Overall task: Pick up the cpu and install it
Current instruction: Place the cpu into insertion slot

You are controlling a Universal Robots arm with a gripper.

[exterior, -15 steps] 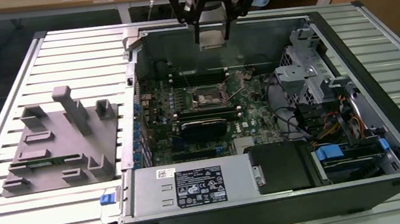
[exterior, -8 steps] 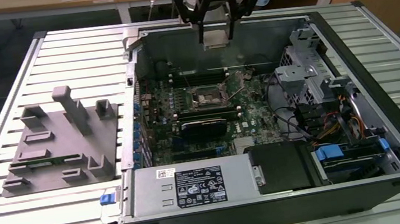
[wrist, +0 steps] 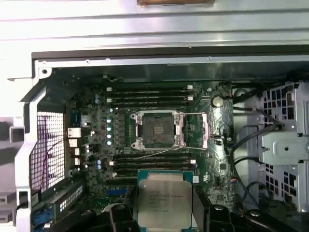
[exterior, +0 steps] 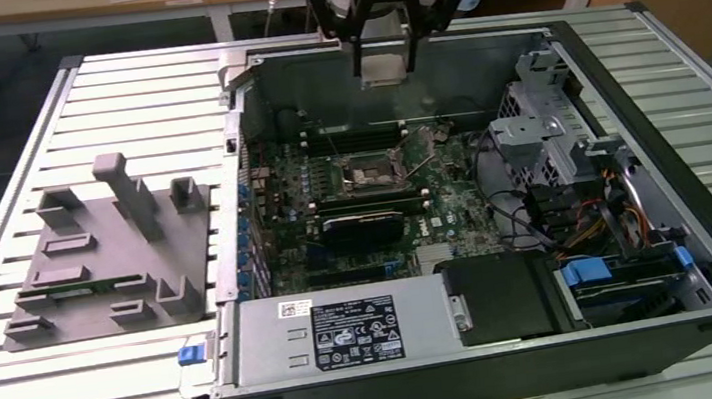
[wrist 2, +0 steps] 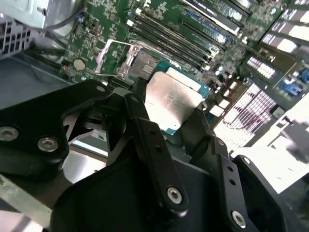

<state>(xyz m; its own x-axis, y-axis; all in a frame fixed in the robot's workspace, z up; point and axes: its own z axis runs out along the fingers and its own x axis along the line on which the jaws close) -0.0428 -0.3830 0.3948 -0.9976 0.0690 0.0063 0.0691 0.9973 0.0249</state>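
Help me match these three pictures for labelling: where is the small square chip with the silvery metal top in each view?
Exterior view: the small square silvery-topped cpu hangs in the black gripper above the open computer case.
Second wrist view: cpu clamped, partly overlapping the square metal-framed socket.
First wrist view: cpu clamped, apart from the socket.
Shared landmark: the open socket.

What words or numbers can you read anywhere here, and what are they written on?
The cpu: faint lines of print on its metal top, too blurred to read.
Black label on the power supply: too small to read.
White sticker beside it: too small to read.
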